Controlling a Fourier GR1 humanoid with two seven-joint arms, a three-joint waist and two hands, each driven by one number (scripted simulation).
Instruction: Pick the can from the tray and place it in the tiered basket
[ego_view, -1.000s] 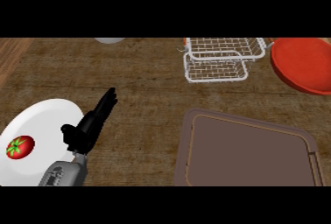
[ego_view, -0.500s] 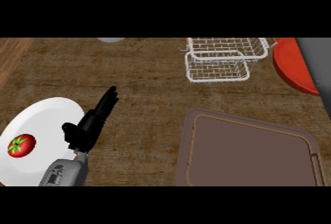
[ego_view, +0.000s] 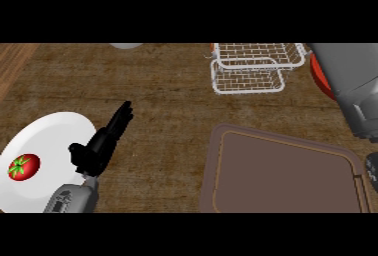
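White wire tiers of the tiered basket (ego_view: 249, 69) stand empty at the counter's (ego_view: 162, 85) far side, and the brown tray (ego_view: 284, 172) near the front shows no can; the can itself appears nowhere in view, so whether it is picked up cannot be told, and placing remains undone. Left hand (ego_view: 100, 142) rests upright by the white plate (ego_view: 52, 150) holding a tomato (ego_view: 23, 167), fingers straight and together, gripping nothing. At the right edge a grey forearm (ego_view: 354, 82) comes in above the red plate (ego_view: 322, 75); its hand's fingers cannot be made out
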